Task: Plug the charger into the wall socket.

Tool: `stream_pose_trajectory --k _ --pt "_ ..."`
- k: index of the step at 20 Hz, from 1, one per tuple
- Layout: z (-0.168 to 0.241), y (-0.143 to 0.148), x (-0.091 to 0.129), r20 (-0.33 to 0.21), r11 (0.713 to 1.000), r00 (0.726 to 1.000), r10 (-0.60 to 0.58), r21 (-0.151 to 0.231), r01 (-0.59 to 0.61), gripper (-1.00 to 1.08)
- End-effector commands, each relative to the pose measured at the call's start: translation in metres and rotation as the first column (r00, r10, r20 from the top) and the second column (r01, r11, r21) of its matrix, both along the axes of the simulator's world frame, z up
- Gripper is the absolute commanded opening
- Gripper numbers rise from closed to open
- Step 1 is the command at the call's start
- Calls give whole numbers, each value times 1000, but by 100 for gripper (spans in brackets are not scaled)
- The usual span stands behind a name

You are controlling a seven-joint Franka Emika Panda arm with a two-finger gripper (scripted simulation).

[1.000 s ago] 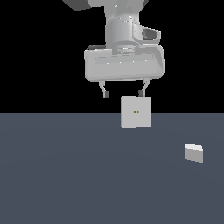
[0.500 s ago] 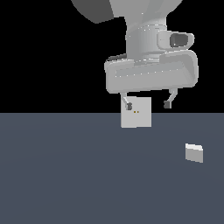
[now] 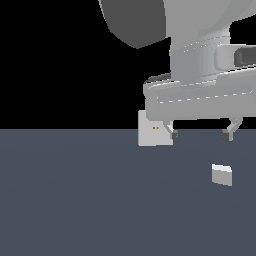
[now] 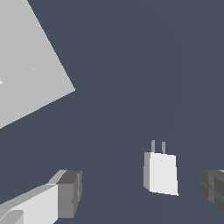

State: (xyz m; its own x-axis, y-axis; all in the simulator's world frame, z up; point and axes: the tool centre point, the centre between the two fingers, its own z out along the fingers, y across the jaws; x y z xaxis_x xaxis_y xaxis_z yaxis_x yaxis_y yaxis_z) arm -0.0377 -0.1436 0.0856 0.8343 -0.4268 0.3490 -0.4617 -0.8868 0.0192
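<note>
The gripper [image 3: 200, 135] hangs above the dark floor [image 3: 75, 200] with its fingers spread wide and nothing between them, and the charger [image 3: 221, 174] lies on the floor just below it, slightly toward the exterior view's right of the midpoint between the fingertips. In the wrist view the charger [image 4: 161, 173] sits between the two dark finger pads [image 4: 70, 194], nearer one pad than the other, so the approach looks not quite centred. Its two thin prongs [image 4: 158, 146] stick out from one end, and the long axis through them runs across the line joining the pads — a closing grip would likely land on the block's flat sides. The wall socket [image 3: 151, 129] stands upright on the floor toward the exterior view's left, well apart from the charger, its two tiny orange-brown holes facing the camera; part of it is hidden behind the hand. Compared with a second ago, the arm has swung from over the socket toward the exterior view's right and come lower, while the charger and the socket have not moved — the grasp is not yet made
</note>
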Motion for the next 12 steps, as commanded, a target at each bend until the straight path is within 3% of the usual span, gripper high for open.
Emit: stream_pose_trajectory --k 1,12 --pt "-6 -11 -5 24 999 999 -37 -7 37 100" --pt "-23 -35 -18 75 992 990 -122 -19 124 100"
